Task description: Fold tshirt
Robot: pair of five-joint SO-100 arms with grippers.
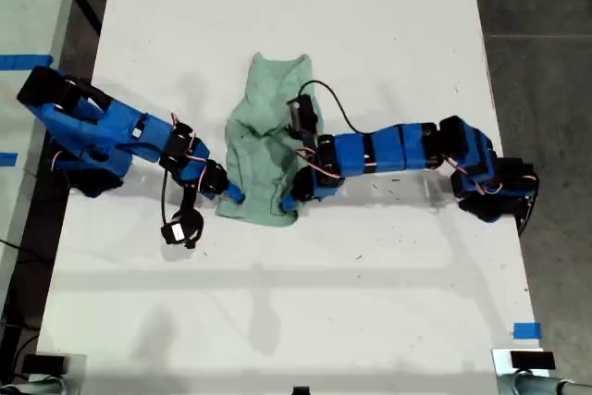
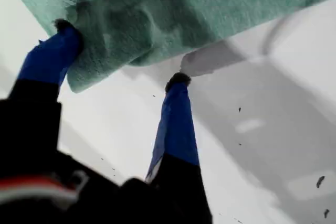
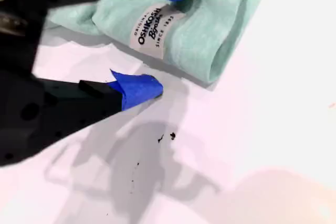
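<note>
The pale mint-green tshirt (image 1: 264,145) lies bunched into a narrow strip in the middle of the white table. My first gripper (image 1: 229,193) comes from the exterior view's left and is open at the strip's near corner. In the first wrist view it (image 2: 122,55) has one fingertip (image 2: 63,35) against the cloth edge (image 2: 184,14) and the other on bare table. My second gripper (image 1: 291,199) comes from the exterior view's right and is open too. In the second wrist view it (image 3: 165,38) straddles the tshirt's edge (image 3: 210,30) beside the neck label (image 3: 152,30).
The white table (image 1: 277,321) runs on toward the exterior view's bottom. Blue tape marks sit at the exterior view's lower right (image 1: 527,330) and far left (image 1: 23,62). Dark floor (image 1: 546,43) borders the table on the exterior view's right. Small black specks (image 3: 167,138) dot the tabletop.
</note>
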